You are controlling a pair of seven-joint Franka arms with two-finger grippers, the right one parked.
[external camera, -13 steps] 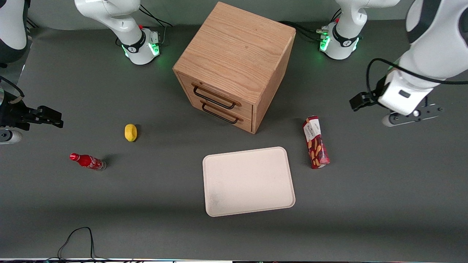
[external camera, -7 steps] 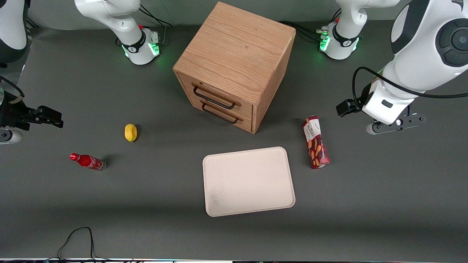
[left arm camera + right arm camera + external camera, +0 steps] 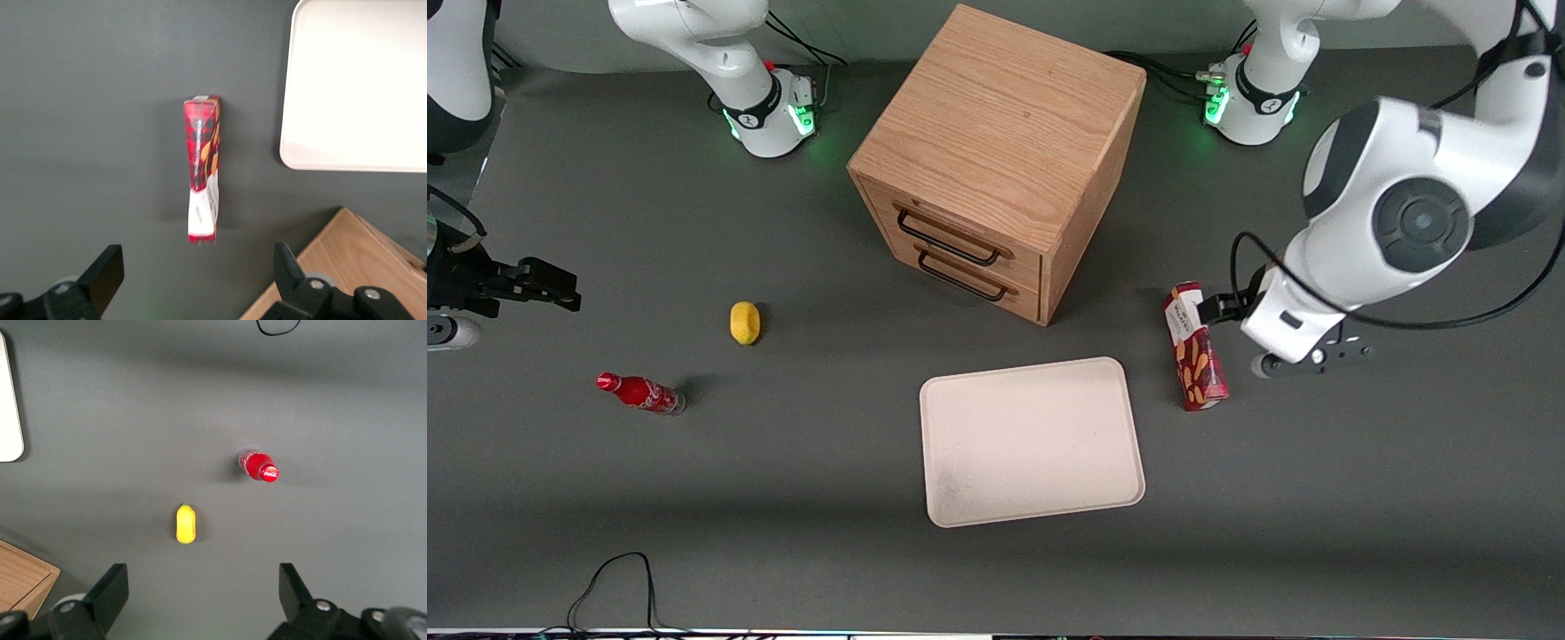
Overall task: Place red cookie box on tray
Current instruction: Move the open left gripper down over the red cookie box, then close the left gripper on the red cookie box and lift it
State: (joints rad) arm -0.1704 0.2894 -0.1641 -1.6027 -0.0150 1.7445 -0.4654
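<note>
The red cookie box (image 3: 1194, 347) lies flat on the grey table, beside the cream-white tray (image 3: 1032, 440), toward the working arm's end. The tray holds nothing. My left gripper (image 3: 1282, 331) hangs above the table just beside the box, on the side toward the working arm's end. In the left wrist view the box (image 3: 203, 167) lies lengthwise ahead of the gripper (image 3: 198, 273), white label end nearest it. The black fingers (image 3: 107, 273) are spread wide with nothing between them. A corner of the tray (image 3: 360, 87) shows there too.
A wooden two-drawer cabinet (image 3: 996, 160) stands farther from the front camera than the tray; its corner shows in the left wrist view (image 3: 347, 267). A yellow object (image 3: 744, 322) and a small red soda bottle (image 3: 640, 393) lie toward the parked arm's end.
My left arm has swung from the table's end toward the cookie box and nearer the front camera. The box, tray and other objects have not moved.
</note>
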